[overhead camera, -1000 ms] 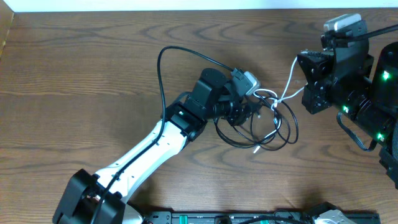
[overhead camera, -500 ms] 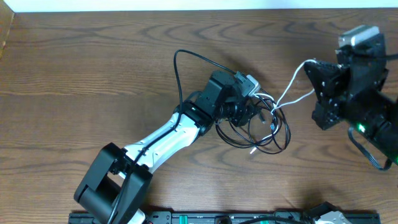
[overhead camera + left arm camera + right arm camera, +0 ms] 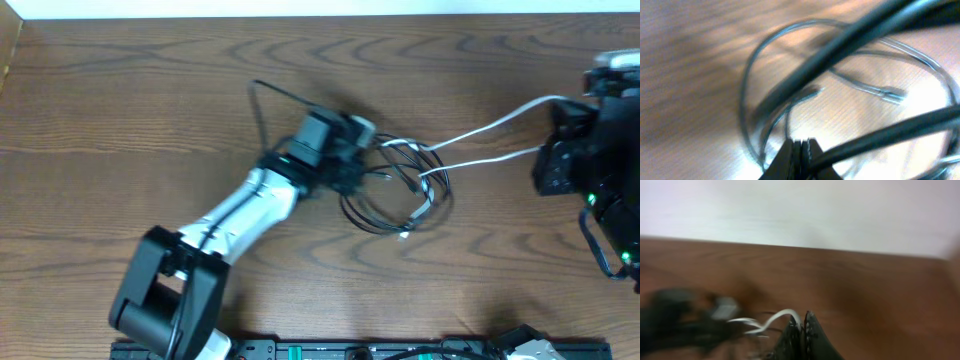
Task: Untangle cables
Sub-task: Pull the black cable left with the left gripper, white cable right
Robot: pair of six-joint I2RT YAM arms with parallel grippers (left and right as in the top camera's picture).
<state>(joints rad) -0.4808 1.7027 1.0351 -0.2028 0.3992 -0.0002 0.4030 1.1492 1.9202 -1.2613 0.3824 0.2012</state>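
Overhead, my right gripper had drawn away from the tangle, pulling the white cable taut out of the black cable loops beside the left gripper; I judged separation under way. Left wrist: fingers pinched black cable. Right wrist: fingers clamped the white cable.
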